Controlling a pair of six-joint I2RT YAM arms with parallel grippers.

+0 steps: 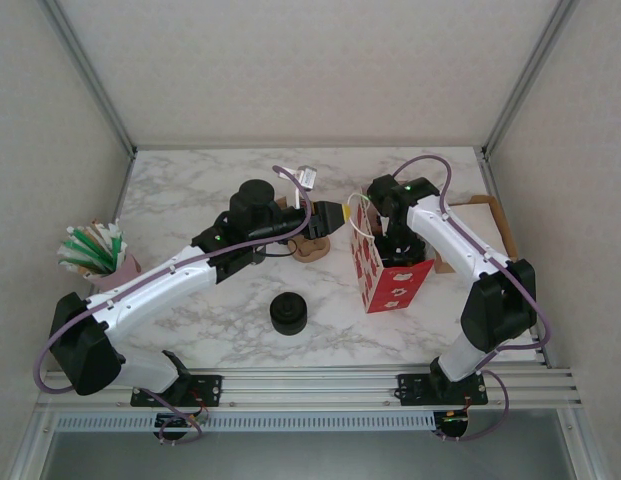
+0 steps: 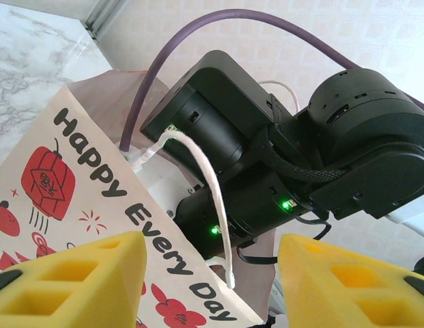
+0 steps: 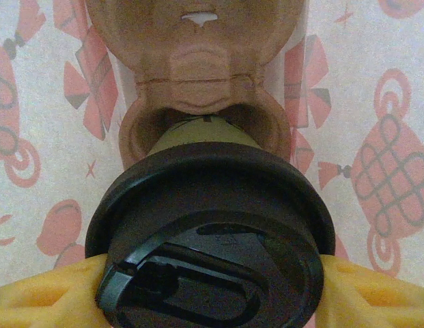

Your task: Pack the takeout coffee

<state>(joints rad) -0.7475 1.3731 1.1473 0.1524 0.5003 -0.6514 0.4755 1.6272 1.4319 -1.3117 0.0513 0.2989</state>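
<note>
The takeout coffee [image 3: 206, 134] has olive-brown sides and a black lid [image 3: 212, 225]. It sits in a brown pulp carrier [image 3: 198, 68] inside the red-and-white gift bag [image 1: 395, 285], whose printed walls surround it. My right gripper [image 3: 212, 290] reaches down into the bag, its yellow fingers [image 3: 41, 301] pressed on both sides of the lid. My left gripper [image 2: 212, 273] hovers at the bag's left rim [image 2: 95, 184], open, its yellow pads [image 2: 75, 280] apart. The bag's white string handle [image 2: 212, 198] hangs between them, and the right arm's black wrist [image 2: 266, 157] is just beyond.
A squat black stack of lids [image 1: 288, 312] stands on the marble table [image 1: 190, 190] in front of the left arm. A cup of straws and sticks [image 1: 95, 250] is at the far left. Brown cardboard pieces [image 1: 312, 245] lie under the left gripper, and an open brown cardboard box stands at the right.
</note>
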